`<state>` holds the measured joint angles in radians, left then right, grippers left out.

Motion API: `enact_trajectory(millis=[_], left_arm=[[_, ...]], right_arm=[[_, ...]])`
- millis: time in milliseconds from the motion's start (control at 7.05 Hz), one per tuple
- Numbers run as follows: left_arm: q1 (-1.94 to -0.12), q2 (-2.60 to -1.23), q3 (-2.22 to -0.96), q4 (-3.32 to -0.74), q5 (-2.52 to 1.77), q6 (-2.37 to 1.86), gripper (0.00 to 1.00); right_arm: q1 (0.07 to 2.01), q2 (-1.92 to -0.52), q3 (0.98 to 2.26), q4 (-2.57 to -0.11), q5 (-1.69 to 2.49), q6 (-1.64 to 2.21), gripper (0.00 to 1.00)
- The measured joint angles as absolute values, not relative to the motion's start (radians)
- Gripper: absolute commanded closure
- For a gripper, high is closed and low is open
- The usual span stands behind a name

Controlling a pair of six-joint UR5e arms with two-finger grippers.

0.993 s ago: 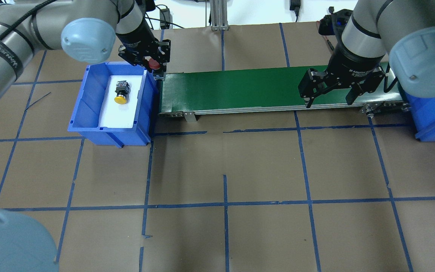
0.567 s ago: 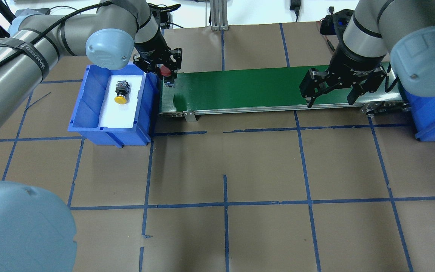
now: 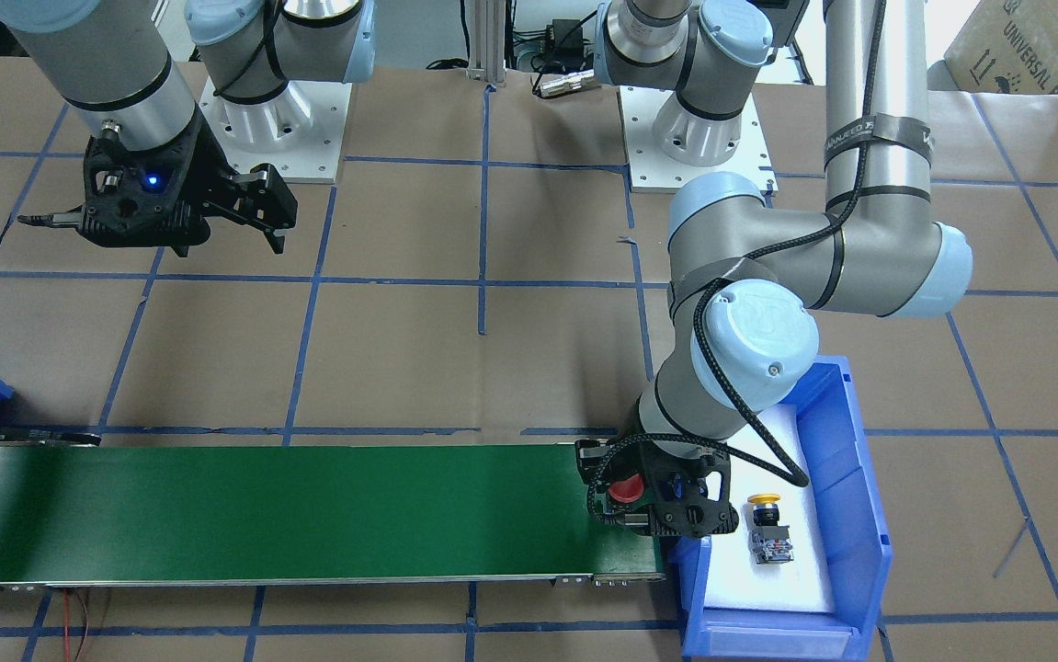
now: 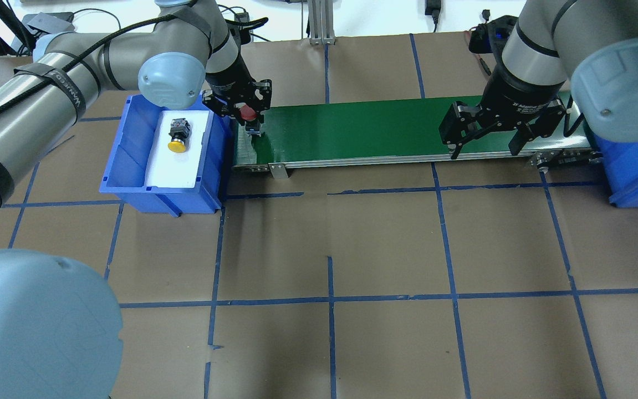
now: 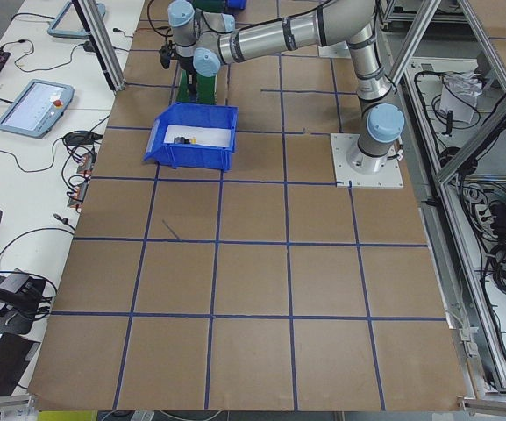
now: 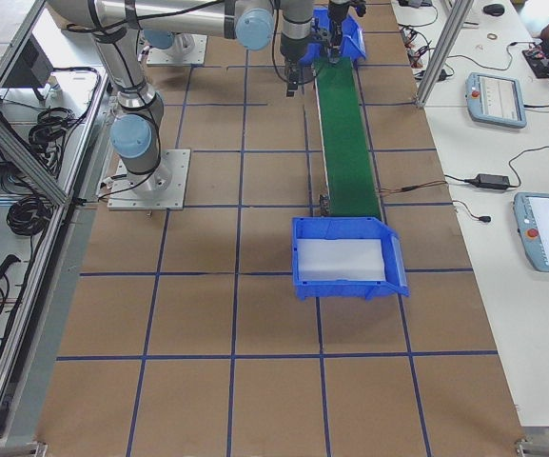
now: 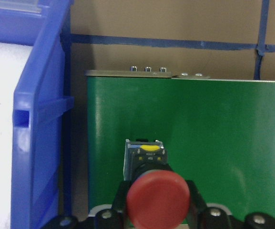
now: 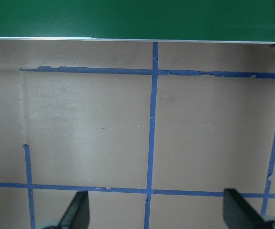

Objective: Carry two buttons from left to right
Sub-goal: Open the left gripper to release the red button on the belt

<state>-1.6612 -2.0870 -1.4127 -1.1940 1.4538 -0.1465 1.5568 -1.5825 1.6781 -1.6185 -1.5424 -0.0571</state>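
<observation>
belt [image 4: 363, 130] runs across the table [image 4: 352, 249] between the left bin [image 4: 130, 166] and the right bin [image 4: 629, 166]. one button [image 4: 178, 134] lies in the left bin, the second button [image 4: 252, 128] sits in the left gripper [image 4: 248, 114] over the belt's left end, just beside that bin.

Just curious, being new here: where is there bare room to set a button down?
The green belt is bare from the left gripper, holding the red button at the end by the left bin, along to the right bin, whose white pad shows nothing. Crowded: that belt end, and the left bin's middle around the yellow button.
</observation>
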Motion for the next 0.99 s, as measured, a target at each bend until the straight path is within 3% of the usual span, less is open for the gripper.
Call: enact_trajectory(millis=[142, 284, 709, 993], left_arm=[[-1.661, -2.092, -1.415, -1.191, 1.441, -0.149, 0.41], [-1.661, -2.095, -1.417, -1.185, 1.435, -0.159, 0.13], [-1.661, -2.092, -1.430, -1.156, 1.428, -0.246, 0.01], [-1.661, -2.054, -1.421, -1.157, 1.431, -0.247, 0.00]], right_arm=[[1.557, -1.583, 1.678, -1.618, -1.542, -0.058, 0.00], [1.557, -1.583, 1.678, -1.618, -1.540, -0.058, 0.00], [1.557, -1.583, 1.678, -1.618, -1.539, -0.058, 0.00], [1.556, -1.583, 1.678, -1.618, -1.539, -0.058, 0.00]])
